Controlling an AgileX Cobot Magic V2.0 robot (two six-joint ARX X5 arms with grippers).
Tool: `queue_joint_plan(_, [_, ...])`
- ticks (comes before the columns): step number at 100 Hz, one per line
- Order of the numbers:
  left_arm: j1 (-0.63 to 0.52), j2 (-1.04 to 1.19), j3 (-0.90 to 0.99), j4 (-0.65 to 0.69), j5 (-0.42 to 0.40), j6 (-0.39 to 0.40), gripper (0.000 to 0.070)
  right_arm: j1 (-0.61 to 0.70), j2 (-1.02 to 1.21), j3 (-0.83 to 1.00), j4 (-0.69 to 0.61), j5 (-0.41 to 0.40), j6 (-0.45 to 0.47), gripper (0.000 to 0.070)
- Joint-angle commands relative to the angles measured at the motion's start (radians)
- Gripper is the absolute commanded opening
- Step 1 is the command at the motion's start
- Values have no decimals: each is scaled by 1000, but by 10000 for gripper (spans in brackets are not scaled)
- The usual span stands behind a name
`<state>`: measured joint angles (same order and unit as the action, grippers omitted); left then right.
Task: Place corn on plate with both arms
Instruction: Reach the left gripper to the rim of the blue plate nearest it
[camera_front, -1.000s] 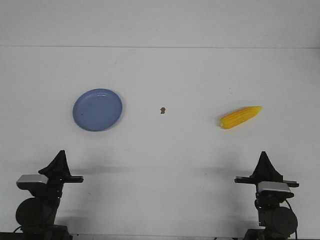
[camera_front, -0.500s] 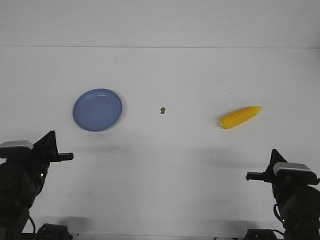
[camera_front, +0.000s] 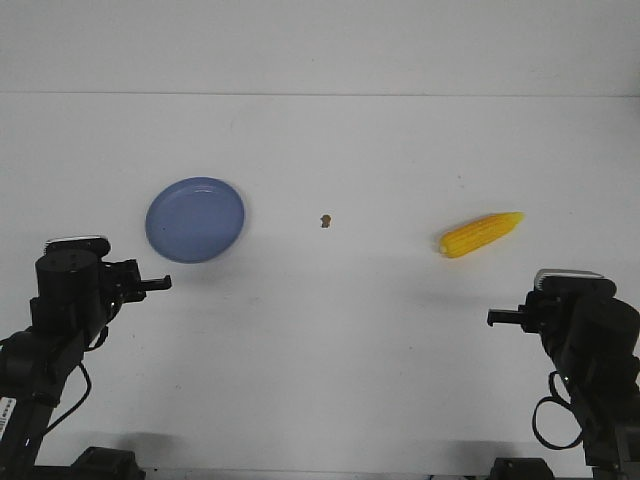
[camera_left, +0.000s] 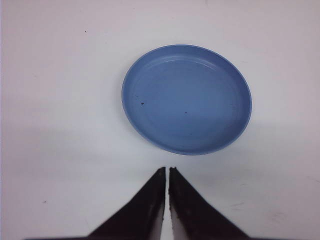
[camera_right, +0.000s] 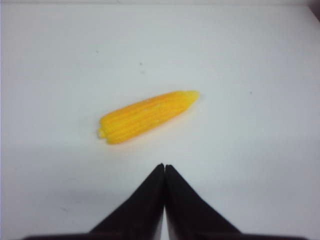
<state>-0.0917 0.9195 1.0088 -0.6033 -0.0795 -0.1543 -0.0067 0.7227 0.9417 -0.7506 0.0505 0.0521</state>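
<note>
Facing corn (camera_right: 146, 116), right-wrist view only

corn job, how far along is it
Nothing is placed yet: the bright yellow tapered corn cob lies on the white table, well apart from the empty round periwinkle-blue plate. In hand: nothing; the left end effector and right end effector are shut and empty. Left: grasp, carry, place.

plate (camera_front: 195, 220) left, corn (camera_front: 481, 234) right, well apart
</note>
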Motion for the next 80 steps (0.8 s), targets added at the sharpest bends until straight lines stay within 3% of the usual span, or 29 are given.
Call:
queue_joint_plan(1, [0, 8, 19, 11, 0, 11, 16, 1, 6, 21, 5, -3, 0, 42])
queue_joint_plan(6, [0, 6, 19, 11, 0, 11, 20, 1, 5, 21, 4, -6, 0, 153])
queue_joint_plan(9, [0, 6, 19, 11, 0, 11, 44, 1, 5, 21, 1, -6, 0, 263])
queue_joint_plan(16, [0, 6, 19, 10, 0, 10, 220, 1, 3, 21, -4, -6, 1, 411])
queue_joint_plan(24, [0, 6, 19, 6, 0, 10, 482, 1, 3, 21, -13, -6, 5, 442])
queue_joint_plan(29, [0, 6, 19, 5, 0, 7, 569, 1, 3, 21, -19, -7, 5, 443])
queue_joint_plan(57, [3, 55, 21, 84, 1, 1, 582, 1, 5, 21, -6, -6, 12, 449])
queue_joint_plan(80, [65, 332, 136, 106, 2, -32, 582, 1, 5, 21, -2, -5, 12, 449])
